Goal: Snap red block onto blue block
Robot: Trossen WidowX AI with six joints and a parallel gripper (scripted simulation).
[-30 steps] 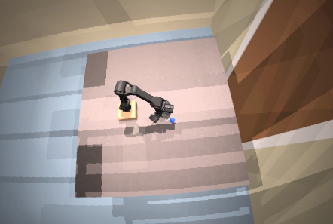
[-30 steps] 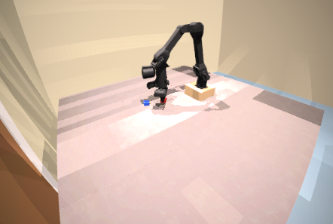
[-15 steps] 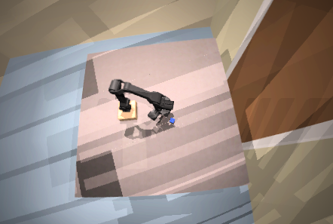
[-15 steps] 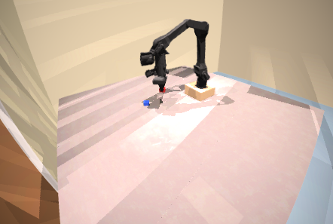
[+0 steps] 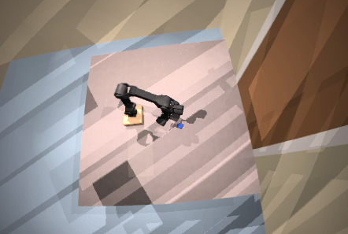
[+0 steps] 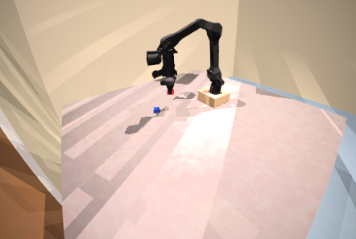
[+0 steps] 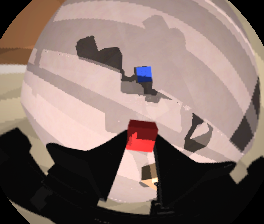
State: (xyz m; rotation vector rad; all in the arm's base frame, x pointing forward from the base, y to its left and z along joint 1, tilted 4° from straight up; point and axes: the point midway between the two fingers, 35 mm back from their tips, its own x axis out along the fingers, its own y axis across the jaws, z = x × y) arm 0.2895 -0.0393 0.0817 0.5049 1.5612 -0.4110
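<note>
The red block [image 6: 172,92] [image 7: 142,136] is held between the fingertips of my gripper [image 6: 170,88] [image 7: 140,135], which is shut on it. Gripper and block hang above the pale pink table top. In the top view the arm hides the red block. The blue block [image 5: 180,126] [image 6: 156,110] [image 7: 144,74] stands on the table top, apart from the red block. In the wrist view it lies beyond the red block, near the top middle. In the exterior view it is lower and to the left of the gripper.
The arm's base sits on a light wooden block [image 5: 133,120] [image 6: 213,99], left of the gripper in the top view and right of it in the exterior view. The pink table top [image 5: 205,169] [image 6: 225,197] carries hard-edged shadows. A brown panel [image 5: 299,71] stands beyond its edge.
</note>
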